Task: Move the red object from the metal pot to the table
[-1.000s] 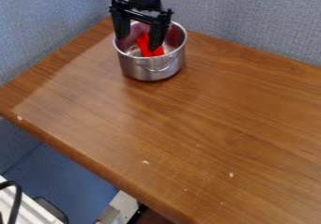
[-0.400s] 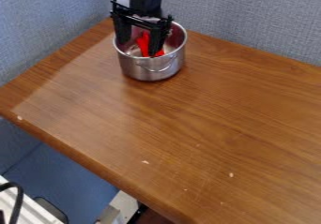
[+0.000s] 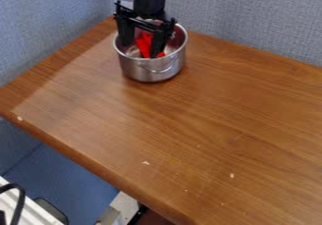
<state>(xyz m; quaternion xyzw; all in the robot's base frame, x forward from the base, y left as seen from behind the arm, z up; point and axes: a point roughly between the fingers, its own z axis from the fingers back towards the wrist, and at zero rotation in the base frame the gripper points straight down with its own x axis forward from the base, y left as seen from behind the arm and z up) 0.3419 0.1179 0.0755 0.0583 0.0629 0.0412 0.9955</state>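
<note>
Red object (image 3: 150, 46) half-hidden behind fingers (image 3: 126, 33)

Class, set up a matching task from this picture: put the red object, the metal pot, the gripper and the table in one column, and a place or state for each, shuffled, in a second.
1. red object
2. metal pot
3. gripper
4. table

A. open, reaching into the pot
B. brown wood, under everything
C. near the table's back corner
D. inside the pot

Pairs: 1-D, 2-C, 3-A, 4-B

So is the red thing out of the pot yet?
Not yet. The hand is open and lowered into the metal pot, its fingers either side of the red object. Gripping it, lifting it out and setting it on the table are left.
</note>
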